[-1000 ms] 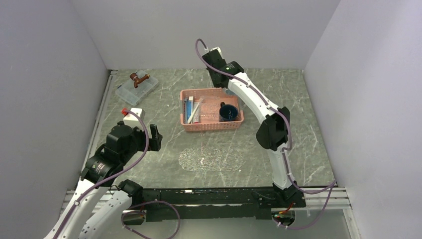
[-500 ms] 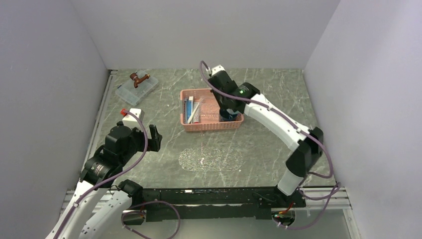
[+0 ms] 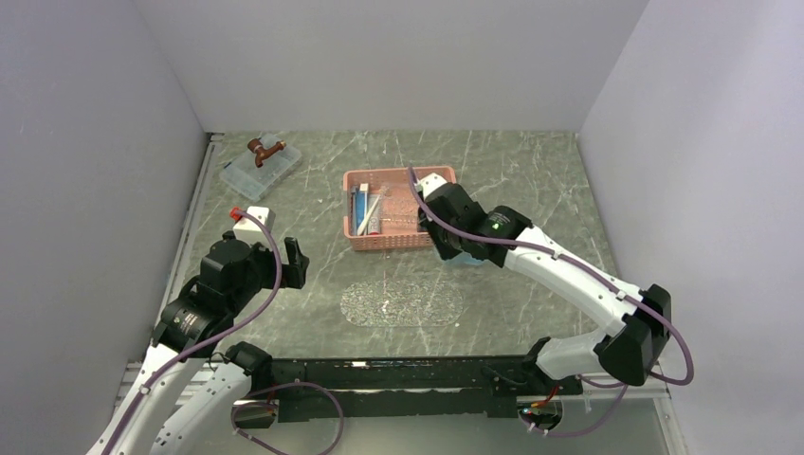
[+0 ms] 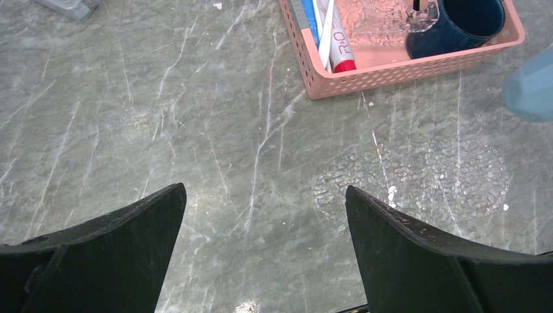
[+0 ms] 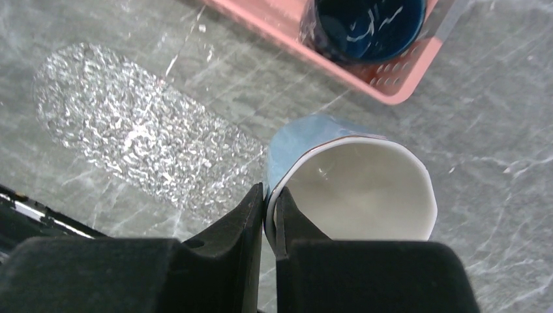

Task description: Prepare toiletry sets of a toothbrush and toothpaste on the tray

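Observation:
The clear bumpy oval tray (image 3: 401, 303) (image 4: 424, 176) (image 5: 130, 130) lies bare in front of the pink basket (image 3: 402, 239). At the basket's left end lie a whitish toothbrush (image 3: 369, 209) (image 4: 325, 26) and toothpaste (image 3: 359, 205) (image 4: 340, 49), its red cap toward me. My right gripper (image 5: 269, 195) (image 3: 453, 246) is shut on the rim of a pale blue cup (image 5: 358, 195) (image 4: 531, 85), one finger inside and one outside. It holds the cup just in front of the basket's right end, right of the tray. My left gripper (image 4: 264, 192) (image 3: 296, 261) hangs open over bare table left of the tray.
A dark blue mug (image 4: 466, 23) (image 5: 365, 23) stands in the basket's right end. A clear lidded box (image 3: 261, 166) with a brown object on top sits at the back left. A small white box (image 3: 252, 226) with a red cap is part of the left arm.
My right arm swung from behind the basket, over it, down to its front right corner. The left arm stayed still.

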You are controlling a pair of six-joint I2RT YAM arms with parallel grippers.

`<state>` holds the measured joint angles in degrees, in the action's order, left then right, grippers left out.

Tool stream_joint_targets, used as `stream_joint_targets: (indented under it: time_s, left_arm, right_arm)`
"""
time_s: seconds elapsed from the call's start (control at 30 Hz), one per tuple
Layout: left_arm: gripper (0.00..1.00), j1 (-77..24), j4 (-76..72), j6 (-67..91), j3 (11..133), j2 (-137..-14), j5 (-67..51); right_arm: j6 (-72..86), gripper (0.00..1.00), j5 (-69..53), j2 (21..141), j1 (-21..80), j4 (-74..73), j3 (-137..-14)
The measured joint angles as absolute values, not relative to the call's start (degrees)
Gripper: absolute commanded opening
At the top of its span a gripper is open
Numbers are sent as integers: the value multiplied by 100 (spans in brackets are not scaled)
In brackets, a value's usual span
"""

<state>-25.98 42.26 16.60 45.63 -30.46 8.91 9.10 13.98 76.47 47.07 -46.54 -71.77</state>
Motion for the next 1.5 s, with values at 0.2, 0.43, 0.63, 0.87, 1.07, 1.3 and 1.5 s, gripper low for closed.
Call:
stream_joint_targets:
  time_s: [0.2,0.43,0.63,0.87,1.07,1.3,1.5]
  left_arm:
    - [99,-2598,4226,1660,4563,-3046,891]
    - [99,-2598,4226,1660,4560,-3046,891]
    - [99,-2598,4226,1660,4560,-3048,893]
    - [99,-2598,4226,1660,4560,-3052,893]
    - [99,-2598,4226,1660,4560,-3052,895]
    - [99,-2598,4228,1660,4560,-3052,895]
    - [99,-2598,4228,1660,4560,-3052,897]
  right_arm:
    - [1066,0,1190,7561,4827,-4582,-6576]
    - [1363,0,1129,7432,5124,-4530,-5942]
    - [1568,0,1170,7369,5433,-4405,-5804]
    - [1697,0,1219,7367,5723,-4278,-5736]
    - [1793,0,1406,7367,5872,-4281,-5629]
    - [1927,0,1525,7358,5994,-4278,-5448]
    - [1977,0,1603,7336,6040,-4239,-5417]
